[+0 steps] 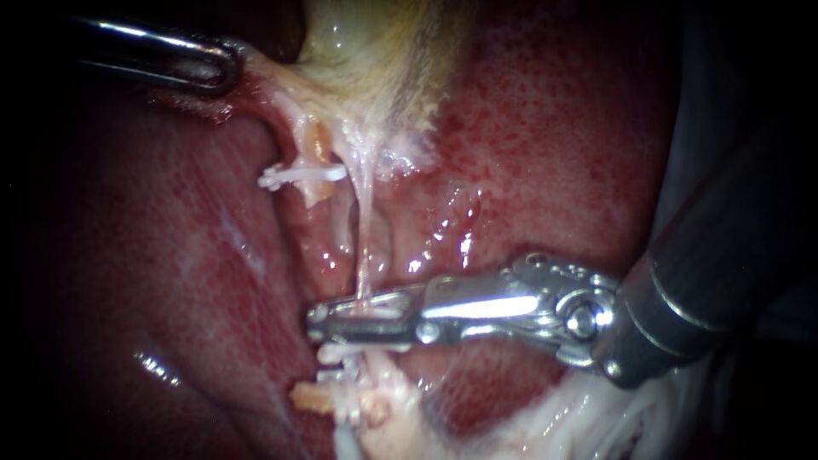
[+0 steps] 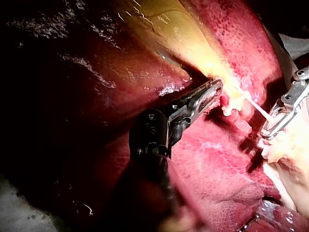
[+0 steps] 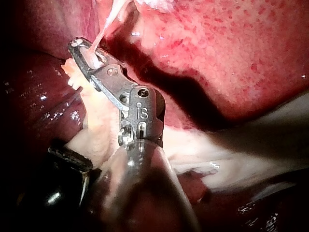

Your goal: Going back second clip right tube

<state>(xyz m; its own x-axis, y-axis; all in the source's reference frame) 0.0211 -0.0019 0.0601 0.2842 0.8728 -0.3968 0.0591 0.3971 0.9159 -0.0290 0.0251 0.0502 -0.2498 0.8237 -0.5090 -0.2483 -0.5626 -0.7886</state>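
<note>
Pale and thread-thin, the right tube (image 1: 365,255) runs straight down from the gallbladder (image 1: 375,51) over the wet red liver (image 1: 554,128), stretched taut near the middle of the endoscope view. It passes between the jaws of the right instrument (image 1: 317,324), which lies almost level, its shaft coming in from the right. The two slotted metal jaws are nearly shut on the tube, closing a clip on it. Just below the lower jaw a white clip (image 1: 341,351) sits across the tube, close against the metal, where the tube meets a lump of pale fatty tissue (image 1: 400,417). From the right wrist view the right instrument (image 3: 77,46) has the pale strand crossing its tip. From the left wrist view the same strand reaches into the loop of the right instrument (image 2: 265,133). Up and to the left, beside the right tube, the left tube (image 1: 315,192) carries another clip (image 1: 298,176), set crosswise and well apart from the jaws. Further out, the left instrument (image 1: 226,68) is clenched on the gallbladder at its narrow lower end, holding it up and to the left; its own view shows the left instrument (image 2: 218,87) buried in that yellowish tissue.
</note>
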